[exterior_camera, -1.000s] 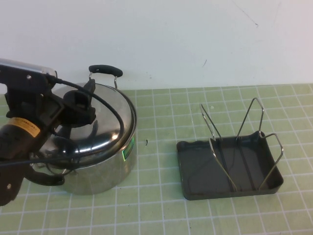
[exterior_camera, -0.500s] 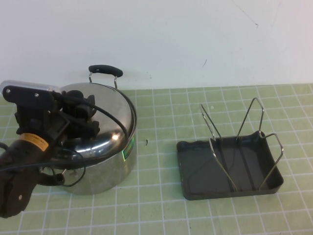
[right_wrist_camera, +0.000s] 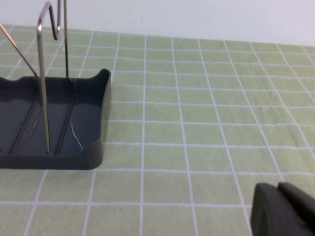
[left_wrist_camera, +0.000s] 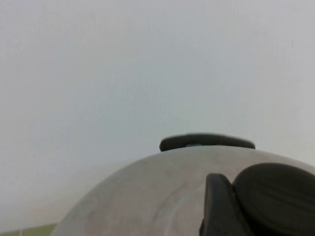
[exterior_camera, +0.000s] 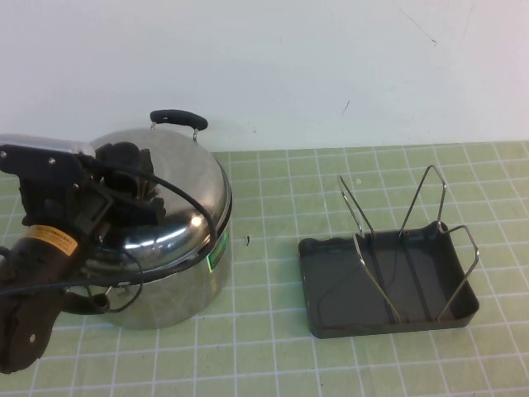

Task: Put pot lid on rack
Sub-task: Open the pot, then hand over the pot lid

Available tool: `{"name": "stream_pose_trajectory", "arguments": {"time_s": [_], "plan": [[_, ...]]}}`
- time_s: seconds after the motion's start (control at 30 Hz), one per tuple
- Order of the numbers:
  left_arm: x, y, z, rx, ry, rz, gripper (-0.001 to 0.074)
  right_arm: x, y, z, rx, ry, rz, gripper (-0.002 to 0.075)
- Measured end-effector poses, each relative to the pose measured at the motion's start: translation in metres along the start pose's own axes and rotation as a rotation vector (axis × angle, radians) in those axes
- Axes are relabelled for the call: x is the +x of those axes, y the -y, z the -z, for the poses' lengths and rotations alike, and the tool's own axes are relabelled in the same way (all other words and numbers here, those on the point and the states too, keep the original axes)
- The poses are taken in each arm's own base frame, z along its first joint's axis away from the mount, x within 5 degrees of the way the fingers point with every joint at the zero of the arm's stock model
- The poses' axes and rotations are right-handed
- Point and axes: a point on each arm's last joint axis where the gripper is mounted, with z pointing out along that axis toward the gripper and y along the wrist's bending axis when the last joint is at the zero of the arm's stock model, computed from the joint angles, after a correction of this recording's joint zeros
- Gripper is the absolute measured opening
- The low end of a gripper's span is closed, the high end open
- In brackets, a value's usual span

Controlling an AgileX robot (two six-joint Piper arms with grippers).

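Observation:
The shiny domed pot lid (exterior_camera: pixel 178 194) sits tilted on top of the steel pot (exterior_camera: pixel 178 285) at the left, its far side raised. My left gripper (exterior_camera: pixel 126 175) is shut on the lid's black knob (left_wrist_camera: pixel 275 196); one finger (left_wrist_camera: pixel 216 206) presses against the knob in the left wrist view. The dark grey rack (exterior_camera: pixel 331 285) with its wire loops (exterior_camera: pixel 376 265) stands empty at the right and also shows in the right wrist view (right_wrist_camera: pixel 93 128). My right gripper (right_wrist_camera: pixel 283 211) is shut and empty above the mat, to the side of the rack; it is out of the high view.
The pot's far black handle (exterior_camera: pixel 178 117) sticks up behind the lid, close to the white back wall (exterior_camera: pixel 331 66). Green gridded mat (exterior_camera: pixel 264 248) lies between the pot and the rack.
My left gripper came down onto the lid's knob and closed on it. The lid has since risen a little and tilted on the pot.

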Motion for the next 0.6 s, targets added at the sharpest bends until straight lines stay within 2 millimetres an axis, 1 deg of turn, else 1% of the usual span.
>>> {"name": "stream_pose_trajectory", "arguments": {"time_s": [0.1, 0.17, 0.3, 0.37, 0.43, 0.5, 0.6], "plan": [[-0.014, 0.002, 0.005, 0.012, 0.062, 0.017, 0.0329, 0.000, -0.001, 0.000, -0.011, 0.004, -0.036, -0.0001], [-0.028, 0.005, 0.012, 0.032, 0.108, 0.022, 0.0329, -0.002, -0.004, 0.000, -0.043, 0.017, -0.149, -0.0001], [-0.055, 0.016, 0.029, 0.131, 0.179, 0.079, 0.0329, -0.008, -0.013, 0.001, -0.161, 0.047, -0.581, -0.0001], [-0.064, 0.024, 0.037, 0.222, 0.187, 0.150, 0.0329, -0.011, -0.014, 0.002, -0.190, 0.071, -0.694, -0.0001], [-0.069, 0.033, 0.044, 0.322, 0.175, 0.220, 0.0329, -0.013, -0.014, 0.002, -0.200, 0.083, -0.730, -0.0001], [-0.070, 0.040, 0.048, 0.414, 0.151, 0.259, 0.0329, -0.013, -0.014, 0.002, -0.200, 0.090, -0.729, -0.0001], [-0.067, 0.051, 0.053, 0.537, 0.107, 0.259, 0.0329, -0.014, -0.013, 0.002, -0.198, 0.095, -0.717, -0.0001]]}}
